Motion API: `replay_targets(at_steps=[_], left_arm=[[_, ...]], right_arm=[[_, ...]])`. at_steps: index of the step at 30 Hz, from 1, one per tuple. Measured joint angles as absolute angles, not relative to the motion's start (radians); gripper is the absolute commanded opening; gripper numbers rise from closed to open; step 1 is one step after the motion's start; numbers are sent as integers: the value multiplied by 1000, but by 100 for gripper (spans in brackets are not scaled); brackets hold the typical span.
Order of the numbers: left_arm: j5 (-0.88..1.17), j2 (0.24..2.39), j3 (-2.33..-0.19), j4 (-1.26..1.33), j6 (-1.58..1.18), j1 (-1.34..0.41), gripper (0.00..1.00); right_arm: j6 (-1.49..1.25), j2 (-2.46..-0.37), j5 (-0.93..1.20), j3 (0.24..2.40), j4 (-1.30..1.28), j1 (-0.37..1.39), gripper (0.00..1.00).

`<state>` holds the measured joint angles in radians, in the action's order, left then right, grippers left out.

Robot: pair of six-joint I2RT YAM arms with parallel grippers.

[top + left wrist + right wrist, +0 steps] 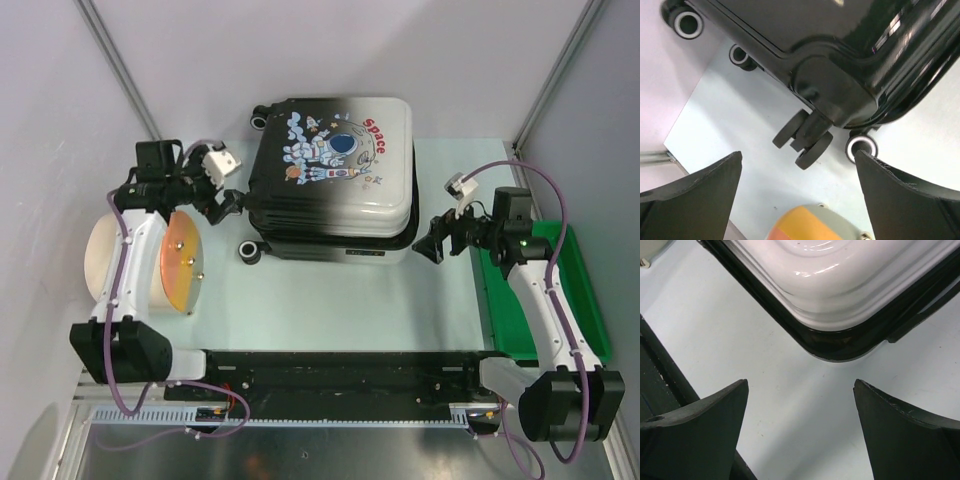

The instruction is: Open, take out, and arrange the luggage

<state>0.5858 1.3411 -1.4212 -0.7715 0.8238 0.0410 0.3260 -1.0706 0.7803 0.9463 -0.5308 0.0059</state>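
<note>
Currently the luggage (335, 180) lies closed and flat at the back middle of the counter (330, 300), print upward, its long axis running left to right with the wheels leftward. The left claw (228, 205) gapes empty beside the wheels. The right claw (433, 240) gapes empty near the white corner.

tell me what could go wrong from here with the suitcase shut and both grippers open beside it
The left gripper faces the caster wheels, so closing may catch a swivelling wheel and drag the luggage rather than open it.
The right gripper faces a glossy rounded corner, where a grip may slip.
The orange-faced cylinder lies close to the left arm and could get knocked.
</note>
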Motion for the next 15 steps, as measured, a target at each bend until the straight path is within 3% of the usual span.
replay_targets(at_steps=[8, 11, 14, 15], left_arm=[[566, 1515, -1433, -823, 1143, 37, 94], [552, 1591, -1456, -818, 1197, 30, 85], [533, 1623, -1456, -823, 1261, 17, 68], [529, 1625, -1455, -827, 1279, 9, 54]], right_arm=[[334, -1070, 776, 935, -534, 64, 91], [334, -1070, 772, 929, -534, 80, 91], [334, -1070, 768, 929, -534, 89, 91], [335, -1069, 768, 928, -533, 90, 91]])
